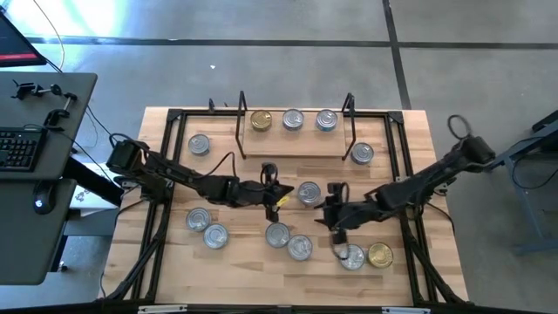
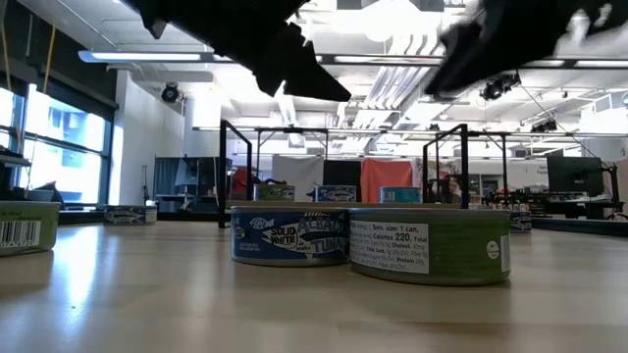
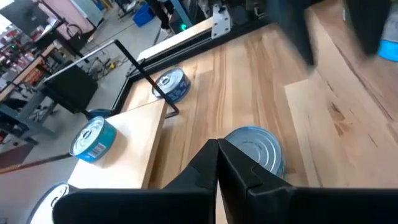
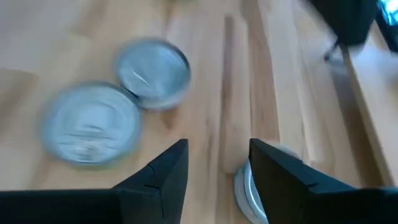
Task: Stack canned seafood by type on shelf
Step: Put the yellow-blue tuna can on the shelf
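- My left arm reaches from the table's nine o'clock edge toward its middle, elbow bent.
- My left gripper (image 1: pixel 270 181) sits near the centre, fingers (image 3: pixel 219 163) pressed together, holding nothing.
- My right arm comes in from three o'clock.
- My right gripper (image 1: pixel 339 228) points toward nine o'clock, fingers (image 4: pixel 169 167) parted with a gap showing between them.

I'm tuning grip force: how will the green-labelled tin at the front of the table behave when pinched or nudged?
The green-labelled tin looks rigid: metal, so it likely won't give under the fingers. It sits flat and squat, so it probably slides rather than tips or rolls. Its paper label may offer some grip. It stands close against the blue tuna tin, so a nudge may shift both.
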